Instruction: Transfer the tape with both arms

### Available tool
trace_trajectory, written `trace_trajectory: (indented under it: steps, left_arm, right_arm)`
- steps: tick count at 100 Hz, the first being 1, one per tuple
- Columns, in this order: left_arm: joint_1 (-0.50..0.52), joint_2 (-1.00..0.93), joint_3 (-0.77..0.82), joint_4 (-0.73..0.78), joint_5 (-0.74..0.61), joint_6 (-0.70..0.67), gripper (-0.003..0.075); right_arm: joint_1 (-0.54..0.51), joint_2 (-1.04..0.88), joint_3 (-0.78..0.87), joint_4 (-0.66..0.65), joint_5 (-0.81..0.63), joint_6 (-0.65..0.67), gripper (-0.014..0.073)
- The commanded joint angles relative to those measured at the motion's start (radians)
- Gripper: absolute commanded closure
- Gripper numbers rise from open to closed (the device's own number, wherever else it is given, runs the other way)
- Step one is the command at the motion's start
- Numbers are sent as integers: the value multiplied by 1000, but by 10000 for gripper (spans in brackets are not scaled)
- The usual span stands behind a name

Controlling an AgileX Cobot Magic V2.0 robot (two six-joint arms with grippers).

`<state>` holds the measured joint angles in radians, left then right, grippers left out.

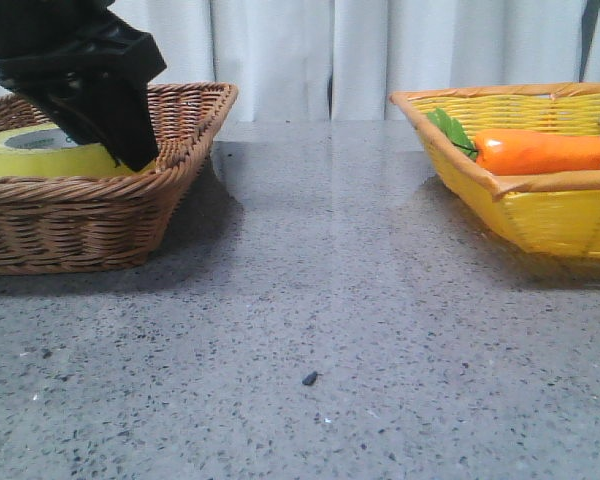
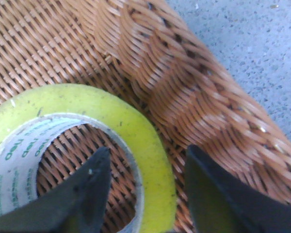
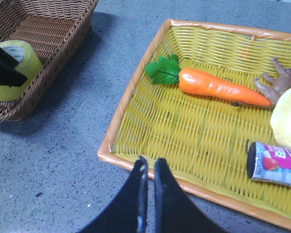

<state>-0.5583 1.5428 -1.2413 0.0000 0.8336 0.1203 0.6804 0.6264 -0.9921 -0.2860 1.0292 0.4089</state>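
The yellow tape (image 1: 40,155) with its white, green-printed core lies flat in the brown wicker basket (image 1: 100,225) at the left. My left gripper (image 1: 130,150) reaches down into that basket. In the left wrist view the left gripper (image 2: 148,149) is open and straddles the wall of the tape (image 2: 136,131): one finger stands in the core hole, the other outside, by the basket wall (image 2: 194,97). Gaps show on both sides of the roll wall. My right gripper (image 3: 149,162) is shut on nothing, above the table beside the yellow basket's rim (image 3: 136,87). The tape (image 3: 24,60) shows far off there too.
The yellow basket (image 1: 540,215) at the right holds an orange carrot (image 3: 218,87), a pale yellow curved object (image 3: 286,121), a pink packet (image 3: 276,165) and a brown hand-like item (image 3: 276,85). Grey speckled tabletop lies between the baskets, with a small dark speck (image 1: 309,378).
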Motion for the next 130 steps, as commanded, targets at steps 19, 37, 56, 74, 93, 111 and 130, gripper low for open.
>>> trace_trajectory:
  steps: [19,37,56,74,93,111,130]
  left_arm:
    - [0,-166,-25,-35,-138,2,430]
    - [0,-294,-23,-41,-175,2,431]
    - [0,-438,32,-67,-242,2,519]
    - [0,-580,174,-95,-328,2,665]
    - [0,-746,375,-158,-445,2,741]
    - [0,-961,586,-173,-569,2,741]
    - [0,-1226,800,-225,-722,2,741]
  right_arm:
    - [-5,-21,13,-76,-68,2,668]
    - [-5,-106,122,-108,-155,2,668]
    - [-5,-224,262,-149,-262,2,668]
    - [-5,-339,374,-202,-324,4,668]
    - [-5,-445,452,-212,-356,4,668]
    - [-5,-563,537,-302,-399,4,668]
    - [-5,-658,615,-357,-444,4,668]
